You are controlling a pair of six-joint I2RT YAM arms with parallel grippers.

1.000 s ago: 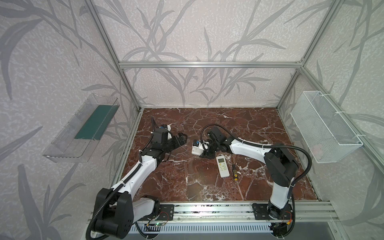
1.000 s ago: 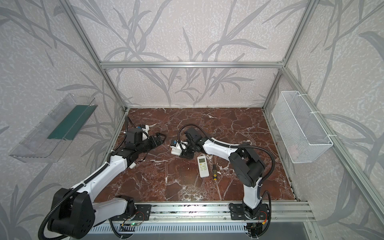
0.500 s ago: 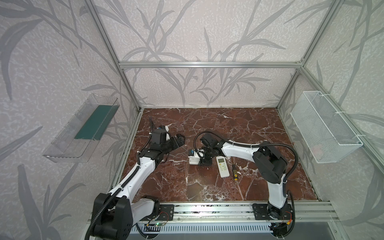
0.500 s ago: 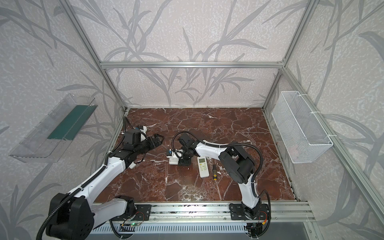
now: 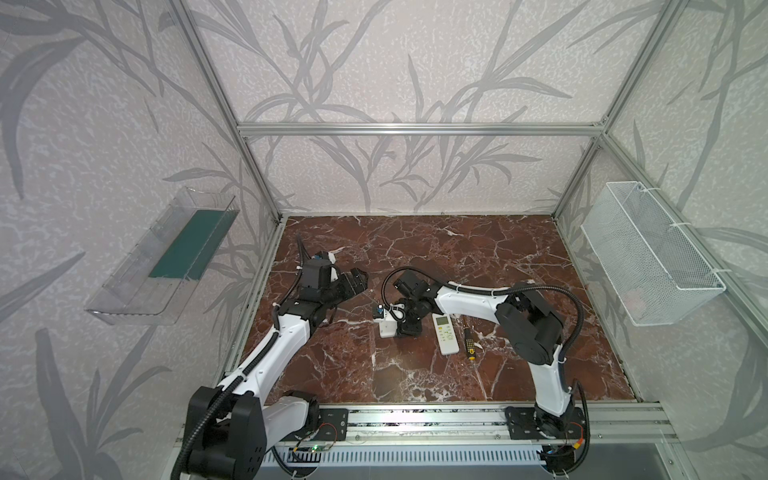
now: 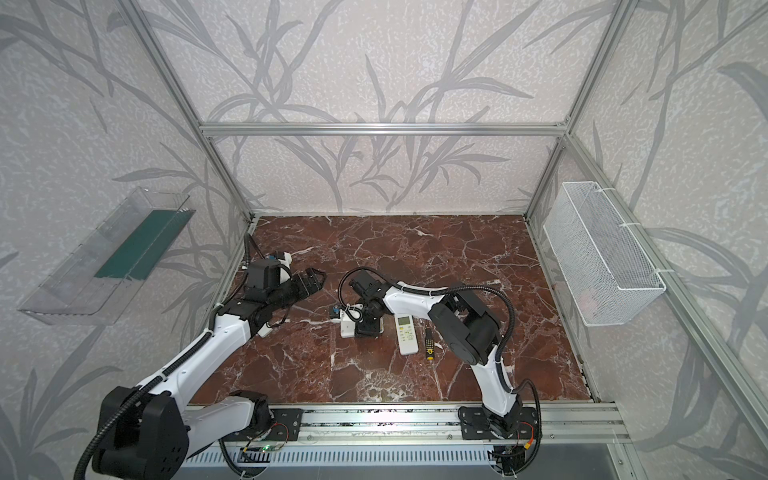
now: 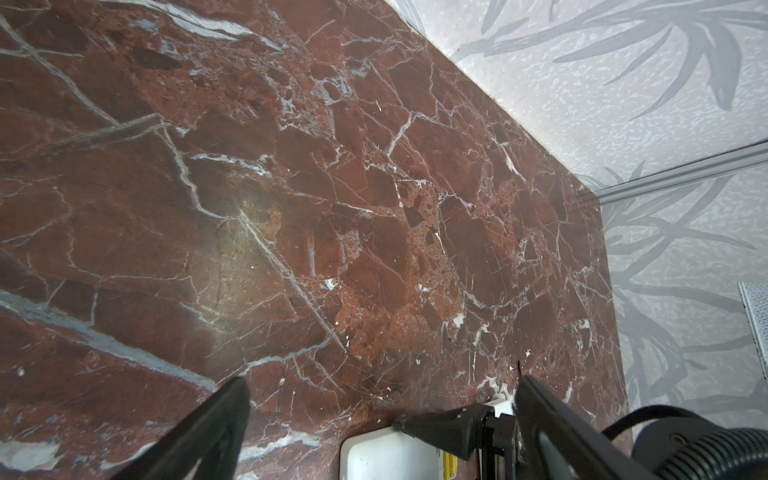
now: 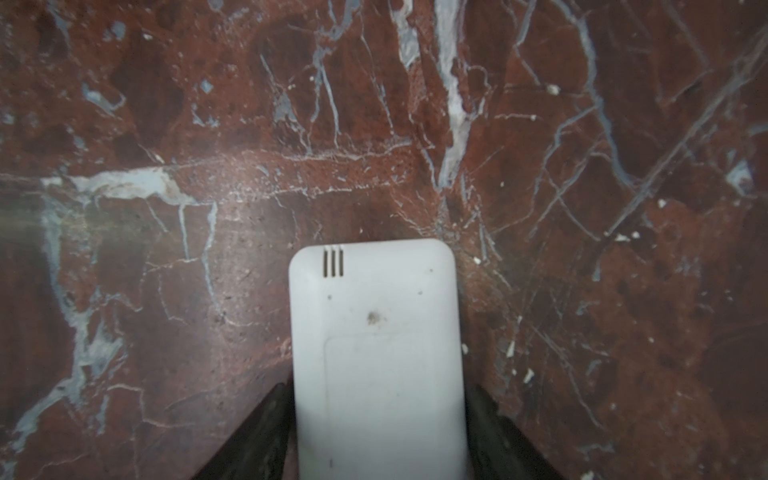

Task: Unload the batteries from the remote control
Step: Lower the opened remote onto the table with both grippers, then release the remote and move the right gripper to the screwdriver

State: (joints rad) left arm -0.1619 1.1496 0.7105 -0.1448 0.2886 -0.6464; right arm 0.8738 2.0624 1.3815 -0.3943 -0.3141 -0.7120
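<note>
Soft, even light. Top views sharp, bowed at edges. Pale glare patch on surface (image 7: 232, 257). Right wrist view dim, blurred.

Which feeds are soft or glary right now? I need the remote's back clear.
Right wrist view: soft all over, white remote edges smeared. Left wrist view: sharp, pale sheen on the marble tabletop. Both top views: crisp, evenly lit.
</note>
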